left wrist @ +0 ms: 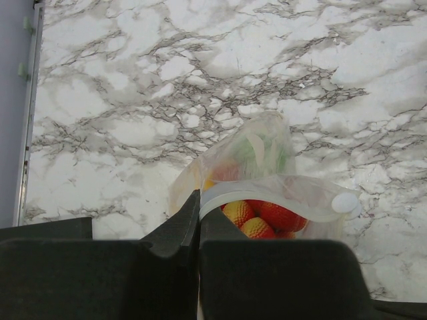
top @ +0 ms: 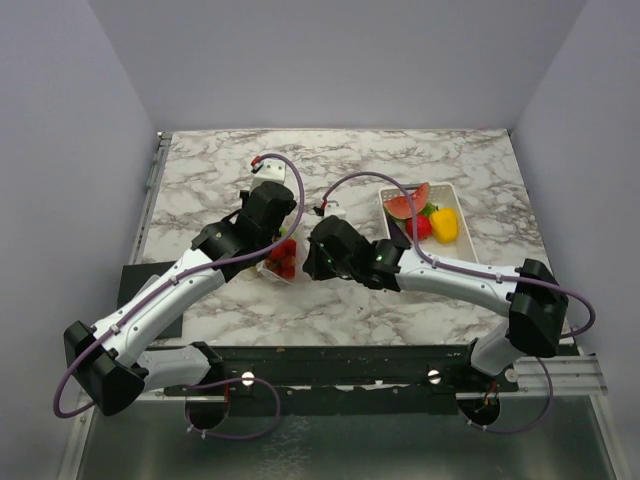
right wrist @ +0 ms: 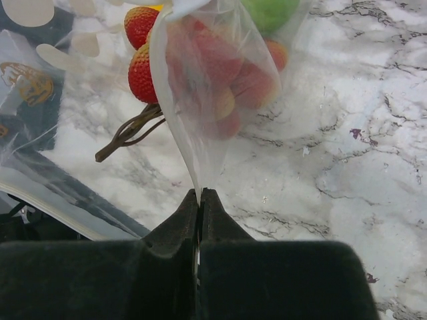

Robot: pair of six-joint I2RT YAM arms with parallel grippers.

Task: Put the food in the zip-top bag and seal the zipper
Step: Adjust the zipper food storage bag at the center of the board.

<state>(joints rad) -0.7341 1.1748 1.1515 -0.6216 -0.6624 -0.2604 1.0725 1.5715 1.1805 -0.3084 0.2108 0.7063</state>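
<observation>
The clear zip-top bag (top: 283,258) hangs between my two grippers at the table's middle. It holds red berries (left wrist: 277,215) and a green piece (right wrist: 270,10). Its whitish zipper (left wrist: 267,199) curves open along the mouth. My left gripper (left wrist: 199,200) is shut on the bag's mouth edge. My right gripper (right wrist: 200,195) is shut on a fold of the bag's plastic (right wrist: 213,80). More food lies in the white basket (top: 462,205): a red watermelon slice (top: 405,203), a yellow bell pepper and a red piece (top: 419,227).
A brown stem (right wrist: 127,130) hangs under the berries. A white bracket (top: 270,170) with a red tip stands behind the left arm. A dark mat (top: 135,285) lies at the table's left front. The basket stands at the right rear.
</observation>
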